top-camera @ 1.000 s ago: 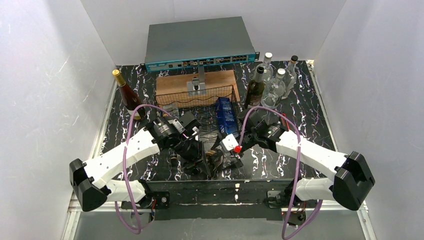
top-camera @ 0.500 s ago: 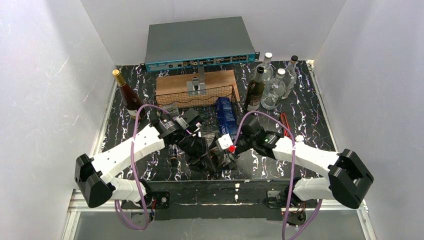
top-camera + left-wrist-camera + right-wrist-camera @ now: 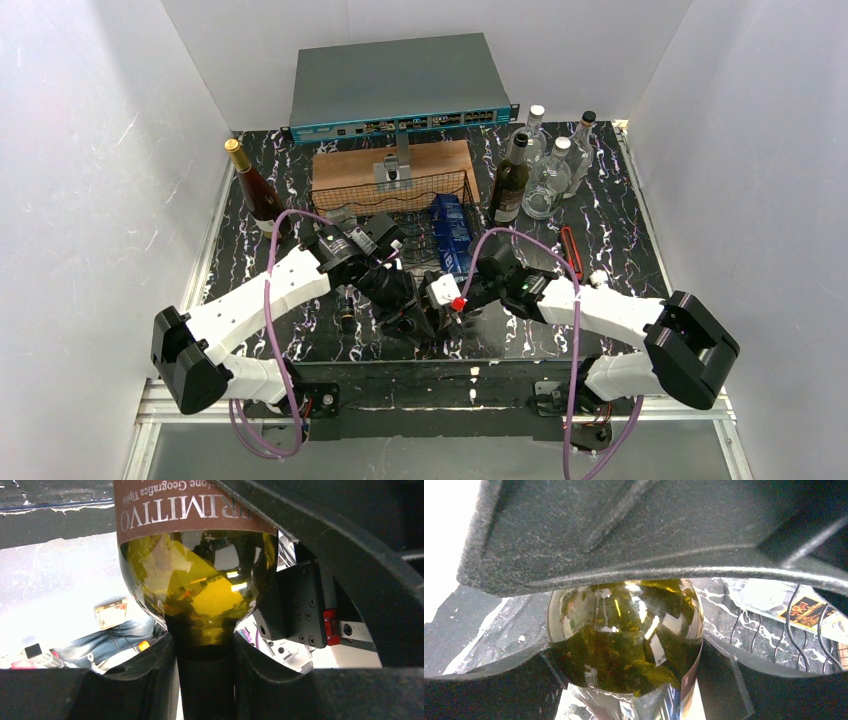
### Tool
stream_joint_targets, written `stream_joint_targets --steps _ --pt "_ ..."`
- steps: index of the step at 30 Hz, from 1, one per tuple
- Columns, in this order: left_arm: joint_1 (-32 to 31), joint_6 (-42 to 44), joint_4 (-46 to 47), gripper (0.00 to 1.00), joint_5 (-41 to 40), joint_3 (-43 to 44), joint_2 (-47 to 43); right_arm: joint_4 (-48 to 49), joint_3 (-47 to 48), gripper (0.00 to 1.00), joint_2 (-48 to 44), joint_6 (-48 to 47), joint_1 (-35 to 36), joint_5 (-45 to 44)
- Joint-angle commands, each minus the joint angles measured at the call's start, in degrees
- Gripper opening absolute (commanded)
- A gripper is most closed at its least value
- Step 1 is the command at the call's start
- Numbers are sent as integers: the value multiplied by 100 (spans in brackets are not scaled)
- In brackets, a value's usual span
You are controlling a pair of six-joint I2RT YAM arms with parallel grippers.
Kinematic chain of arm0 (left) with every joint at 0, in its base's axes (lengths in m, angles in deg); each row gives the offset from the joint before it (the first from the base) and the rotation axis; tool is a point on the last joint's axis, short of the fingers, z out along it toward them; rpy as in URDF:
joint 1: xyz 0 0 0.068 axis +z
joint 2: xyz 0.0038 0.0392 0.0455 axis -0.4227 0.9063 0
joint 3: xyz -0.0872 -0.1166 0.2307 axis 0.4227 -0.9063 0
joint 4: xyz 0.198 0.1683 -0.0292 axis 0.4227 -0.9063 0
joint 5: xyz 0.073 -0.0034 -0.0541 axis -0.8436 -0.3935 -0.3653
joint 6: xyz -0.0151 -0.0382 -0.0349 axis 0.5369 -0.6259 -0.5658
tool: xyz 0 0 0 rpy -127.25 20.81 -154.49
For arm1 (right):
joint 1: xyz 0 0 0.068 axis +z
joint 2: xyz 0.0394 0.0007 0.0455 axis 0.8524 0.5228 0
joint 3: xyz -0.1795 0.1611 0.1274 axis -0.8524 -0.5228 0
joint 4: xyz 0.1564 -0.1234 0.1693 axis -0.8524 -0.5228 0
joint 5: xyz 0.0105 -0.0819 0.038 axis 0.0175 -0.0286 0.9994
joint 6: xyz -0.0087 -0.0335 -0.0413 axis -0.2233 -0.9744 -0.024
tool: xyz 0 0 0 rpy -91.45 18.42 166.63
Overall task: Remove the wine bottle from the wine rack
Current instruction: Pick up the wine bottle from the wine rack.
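Observation:
The wine bottle point(image 3: 424, 314) is green glass with a brown label, and it hangs low over the table's near edge, in front of the wine rack point(image 3: 400, 203). My left gripper point(image 3: 205, 680) is shut on its dark neck, below the rounded shoulder of the wine bottle point(image 3: 200, 580). In the top view the left gripper point(image 3: 398, 300) meets it from the left. My right gripper point(image 3: 446, 300) comes from the right. In the right wrist view the right gripper point(image 3: 624, 670) has a finger pressed against each side of the wine bottle point(image 3: 624, 630) at its body.
A blue box point(image 3: 452, 232) lies in the rack, with a wooden board point(image 3: 390, 160) and a grey network switch point(image 3: 400, 85) behind. Several bottles point(image 3: 540, 170) stand back right, a gold-capped bottle point(image 3: 255, 192) back left. A red tool point(image 3: 573, 250) lies on the right.
My right arm has shifted slightly left towards the bottle, and its jaws have closed in on the bottle's body. The left arm has shifted slightly, still holding the neck.

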Motion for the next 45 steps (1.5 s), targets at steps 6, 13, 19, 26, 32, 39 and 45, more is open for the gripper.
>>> stream_joint_targets --steps 6,13,19,26,32,39,45 --pt "107 -27 464 50 246 -2 -421 -140 53 60 86 -229 29 297" --pt "134 -79 542 78 163 -201 -849 -454 134 46 97 -338 29 644" --pt "181 85 604 94 29 -167 -1362 -911 281 38 35 -435 12 1009" --pt "374 637 531 98 -348 -258 -2005 -1596 532 35 23 -703 -39 1288" --pt "377 1541 261 98 -1149 -244 -2463 -2374 839 32 -40 -1064 -125 1508" --pt "378 2970 645 98 -2392 -367 -3433 -3626 1183 30 -18 -1812 -199 2027" --pt "380 3392 1809 98 -2661 -1550 -3936 -5610 1524 30 -313 -3091 -438 2374"
